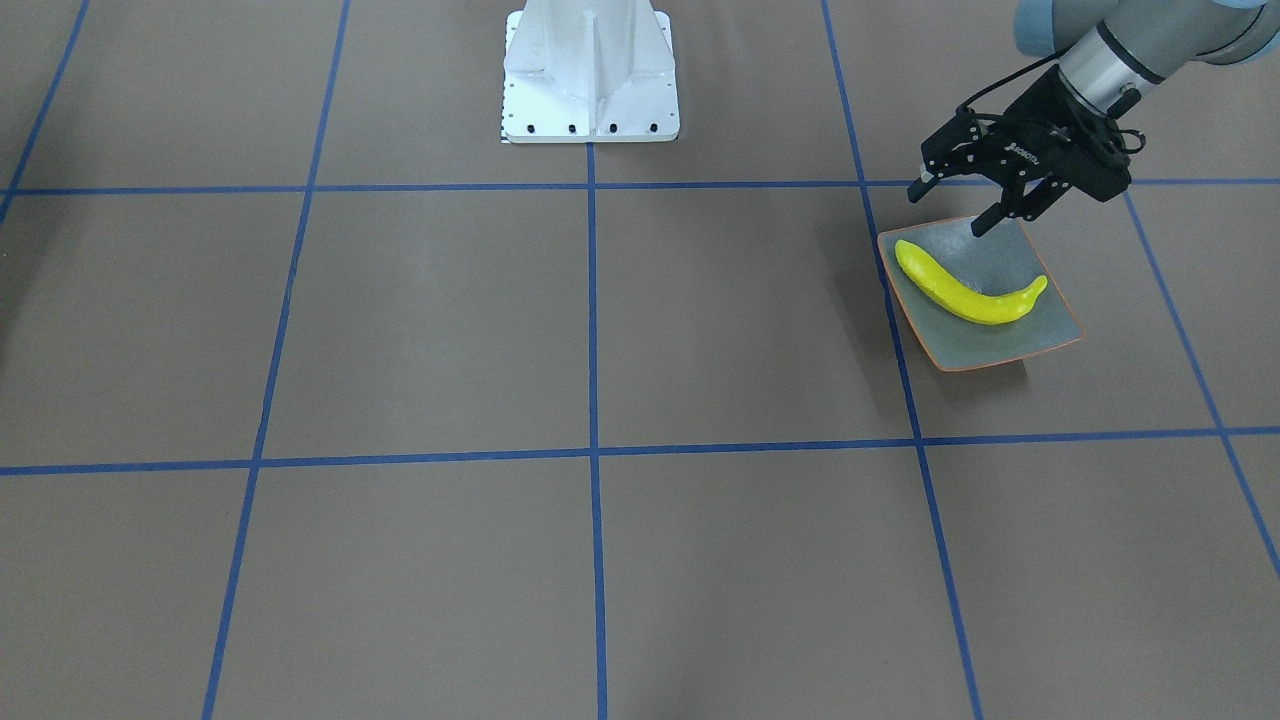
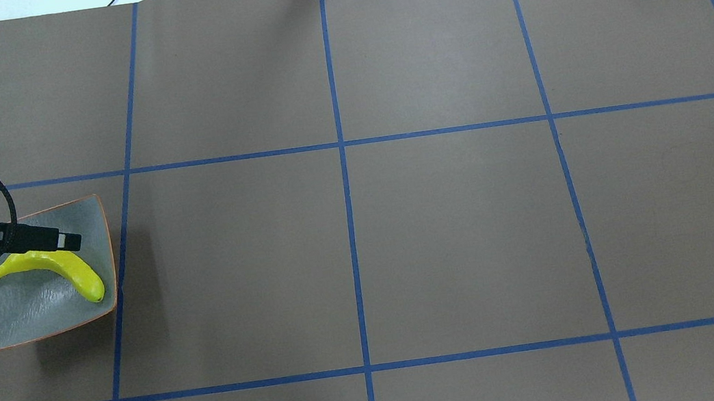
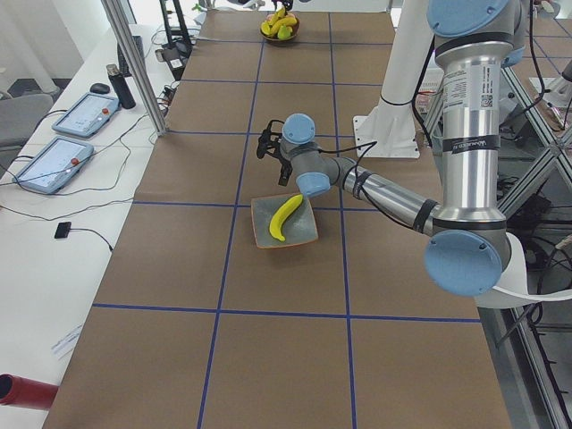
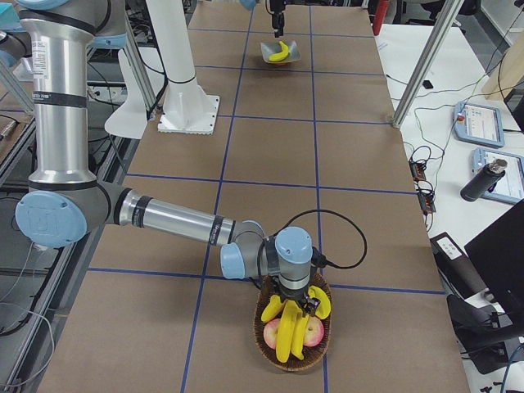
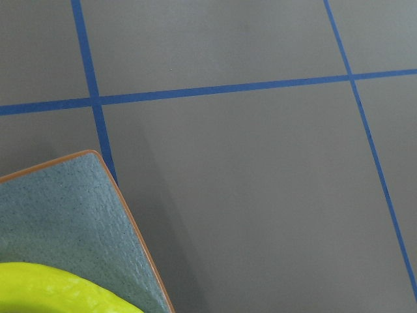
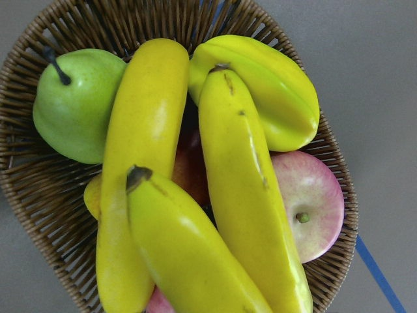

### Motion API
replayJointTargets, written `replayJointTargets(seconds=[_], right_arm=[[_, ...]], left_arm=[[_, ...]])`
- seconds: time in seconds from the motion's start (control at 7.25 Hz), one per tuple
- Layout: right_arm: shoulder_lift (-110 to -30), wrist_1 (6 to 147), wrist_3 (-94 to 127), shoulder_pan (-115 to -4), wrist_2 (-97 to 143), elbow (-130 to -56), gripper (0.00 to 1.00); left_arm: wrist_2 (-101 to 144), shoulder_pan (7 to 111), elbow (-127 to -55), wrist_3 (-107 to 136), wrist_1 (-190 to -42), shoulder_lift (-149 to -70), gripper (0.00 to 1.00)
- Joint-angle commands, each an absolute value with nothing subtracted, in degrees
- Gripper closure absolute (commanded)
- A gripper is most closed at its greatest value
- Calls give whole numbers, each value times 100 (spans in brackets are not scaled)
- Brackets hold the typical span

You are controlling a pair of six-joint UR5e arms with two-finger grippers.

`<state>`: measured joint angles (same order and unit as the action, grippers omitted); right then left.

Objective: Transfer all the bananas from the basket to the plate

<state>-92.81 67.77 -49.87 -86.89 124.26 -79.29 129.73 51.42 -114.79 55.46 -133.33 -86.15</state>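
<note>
Nearest in the exterior right view: the right gripper (image 4: 304, 304), low over the wicker basket (image 6: 45, 202) at the table's 3 o'clock end in the overhead view. Cannot tell from that side view whether spread or pressed together, nor whether touching fruit; no fingers in the wrist view either. Judged step: picking the next banana out of the basket.

Take the top banana (image 6: 189, 254), running from the middle of the wrist view down to 5 o'clock. Pinch across its thick middle, not the tapered end. Lift straight up, slowly, so as not to drag along the centre banana (image 6: 251, 195) beside it or the left banana (image 6: 137, 130) partly beneath. Keep clear of the green pear (image 6: 71, 98) at 10 o'clock, the ridged yellow-green fruit (image 6: 267, 78) at 1 o'clock and the red apple (image 6: 313, 202) at 4 o'clock. Expect glossy, curved skin, apt to roll in the grip.

Far off, at the table's 9 o'clock end: the plate (image 1: 985, 345), with a lone banana (image 1: 965, 295) lying across its middle. One of four moved, by this count. Above the plate's 12 o'clock corner in the front-facing view, the left gripper (image 1: 952, 208): spread wide, empty, touching neither banana nor plate as far as can be seen.
</note>
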Motion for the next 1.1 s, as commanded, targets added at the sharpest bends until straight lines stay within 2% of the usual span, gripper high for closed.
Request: replayJointTargets(seconds=[0.0, 0.14, 0.28, 0.41, 0.55, 0.97], right_arm=[[-9386, 6733, -5001, -8684, 12436, -7945, 36], [-9422, 6732, -5010, -8684, 12428, -7945, 45], [-9431, 6732, -5001, -8684, 12436, -7971, 60], [-9422, 6732, -4992, -8684, 12445, -8015, 83], [-9413, 6741, -4992, -8692, 12471, -8103, 100], [-9221, 6881, -4992, -8814, 12542, -8314, 100]], left_arm=[[12973, 5142, -11479, 5546, -13333, -8613, 0], [12973, 5142, -11479, 5546, -13342, -8622, 0], [12973, 5142, -11479, 5546, -13342, -8613, 0], [12973, 5142, -11479, 5546, -13350, -8613, 0], [12973, 5142, -11470, 5546, -13394, -8596, 0], [12973, 5142, -11461, 5546, -13412, -8587, 0]])
